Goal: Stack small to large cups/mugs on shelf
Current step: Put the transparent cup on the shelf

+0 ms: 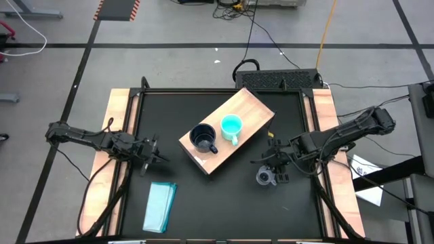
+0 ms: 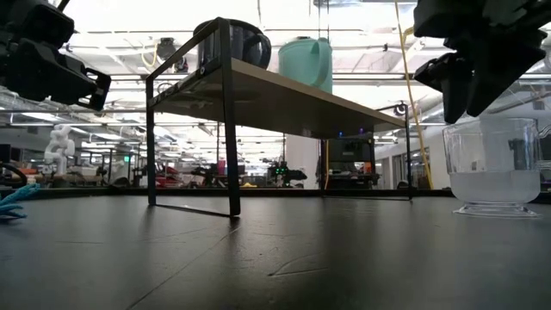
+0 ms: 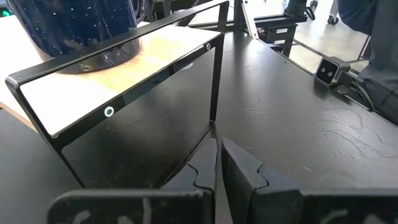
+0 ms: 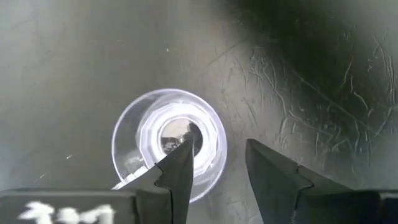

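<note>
The wooden shelf (image 1: pixel 251 112) stands slantwise mid-table on dark metal legs. On its top sit the dark navy mug (image 1: pixel 203 138) and the turquoise mug (image 1: pixel 231 127), side by side. The small clear cup (image 1: pixel 266 177) stands upright on its base on the black table, to the shelf's right. My right gripper (image 4: pixel 217 149) hangs open just above the clear cup (image 4: pixel 168 140), pointing steeply down, one finger over the cup's mouth and the other outside its rim. My left gripper (image 3: pixel 219 144) waits shut near the table's left edge, facing the shelf (image 3: pixel 93 81).
A flat pale-teal cloth (image 1: pixel 160 207) lies near the table's front left. Wooden strips run along the table's left and right edges (image 1: pixel 119 122). A black box with cables (image 1: pixel 281 78) sits at the far edge. Bare black tabletop lies in front of the shelf.
</note>
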